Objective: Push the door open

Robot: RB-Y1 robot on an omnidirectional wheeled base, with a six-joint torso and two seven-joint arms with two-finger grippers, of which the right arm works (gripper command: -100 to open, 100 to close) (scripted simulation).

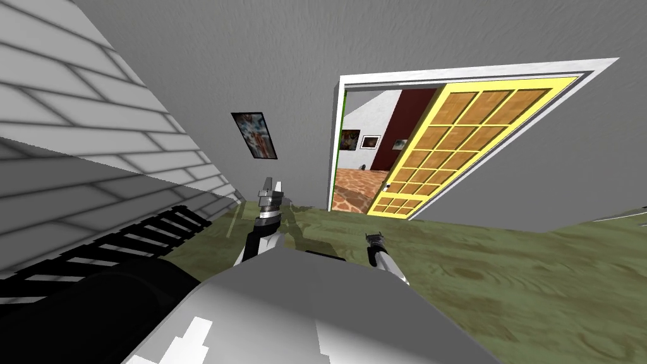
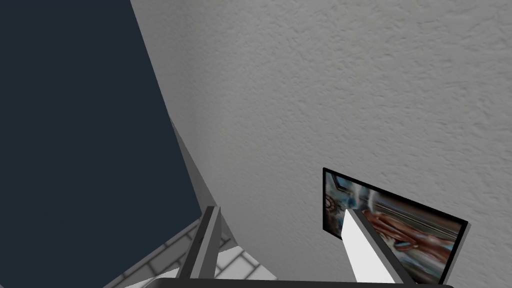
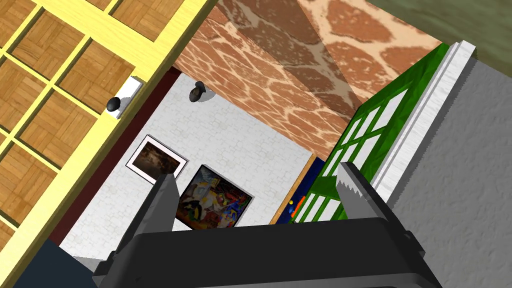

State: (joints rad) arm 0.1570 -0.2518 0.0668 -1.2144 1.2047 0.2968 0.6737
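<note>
In the white frame (image 1: 480, 68): the yellow door (image 1: 442, 151) stood partly open, across the frame's right part.
Right pincer (image 3: 256, 175): released, short of the frame, facing the gap beside the door's knob (image 3: 113, 104).
Left pincer (image 2: 281, 210): released, raised, left of the frame.

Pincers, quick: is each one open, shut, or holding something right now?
Left pincer: open, holding nothing.
Right pincer: open, holding nothing, facing the gap beside the yellow door.
</note>
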